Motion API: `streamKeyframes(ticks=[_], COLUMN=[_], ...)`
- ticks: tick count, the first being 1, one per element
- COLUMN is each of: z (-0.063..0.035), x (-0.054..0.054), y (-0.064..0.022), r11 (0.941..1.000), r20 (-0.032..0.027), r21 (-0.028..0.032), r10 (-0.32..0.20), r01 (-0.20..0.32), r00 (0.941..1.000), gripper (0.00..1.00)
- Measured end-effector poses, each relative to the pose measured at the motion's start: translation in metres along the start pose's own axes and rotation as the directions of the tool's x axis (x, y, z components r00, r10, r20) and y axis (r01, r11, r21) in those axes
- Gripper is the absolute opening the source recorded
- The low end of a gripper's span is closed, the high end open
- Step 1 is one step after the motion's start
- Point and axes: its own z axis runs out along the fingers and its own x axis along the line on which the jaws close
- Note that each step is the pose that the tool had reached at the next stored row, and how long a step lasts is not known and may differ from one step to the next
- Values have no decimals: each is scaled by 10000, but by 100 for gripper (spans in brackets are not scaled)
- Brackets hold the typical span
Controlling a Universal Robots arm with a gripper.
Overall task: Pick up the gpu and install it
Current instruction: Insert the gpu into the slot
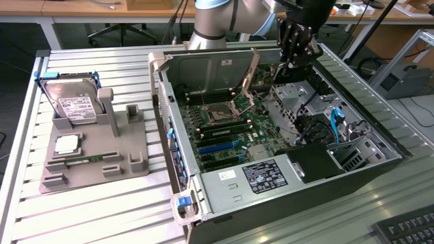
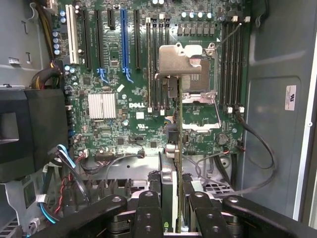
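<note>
My gripper [image 1: 297,50] hangs over the far side of the open computer case [image 1: 178,127], above the motherboard's edge. In the wrist view it [image 2: 173,201] is shut on the gpu [image 2: 179,144], a thin card seen edge-on with a metal bracket at the end away from the fingers [image 2: 148,210]. The card points out over the motherboard [image 2: 114,129], in line with the open CPU socket [image 2: 185,69]. The expansion slots [image 2: 124,39], one blue, one white and some black, lie further off and hold nothing.
A grey fixture [image 1: 101,152] at the exterior view's left holds a hard drive [image 1: 74,104], a CPU [image 1: 66,145] and a RAM stick [image 1: 88,160]. The power supply [image 1: 251,180], blue cables [image 1: 336,122] and a black shroud [image 1: 312,160] crowd the case's near end. A keyboard [image 1: 407,231] lies at the near right.
</note>
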Motion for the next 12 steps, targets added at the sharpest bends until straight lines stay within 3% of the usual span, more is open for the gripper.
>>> streamKeyframes(ticks=[12], z=[4], x=[0], y=[1], r11=[9979], r20=[67], r21=[-20], r10=[-654], r01=[654], r00=[9978], gripper=[27])
